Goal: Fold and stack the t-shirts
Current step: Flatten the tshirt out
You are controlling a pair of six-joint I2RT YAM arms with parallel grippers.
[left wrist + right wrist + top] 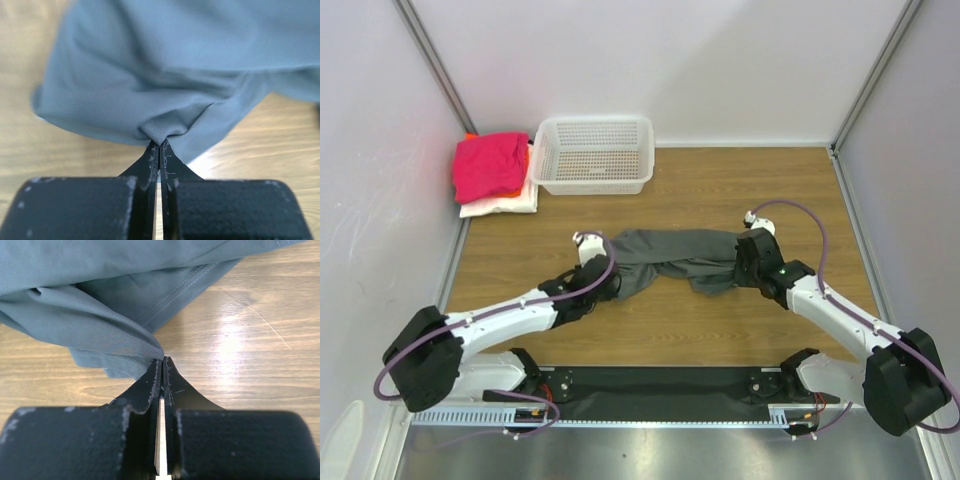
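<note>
While the wooden table (720, 190) carries everything, the task looks partly done. The dark grey t-shirt (675, 260) lies bunched and unfolded across the middle in a sagging band. Behind it stands the white mesh basket (592, 153), and just left of that sits a stack of folded t-shirts (492, 170), pink on top, white beneath, an orange edge showing. The left gripper (159, 147) is clenched on the grey cloth's left end; the right gripper (162, 362) pinches its right end. Folding and stacking this one remains.

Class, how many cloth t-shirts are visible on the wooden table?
4: dark grey cloth t-shirt mid-table; magenta-pink t-shirt, orange t-shirt, white t-shirt piled back left. Others may be hidden.
</note>
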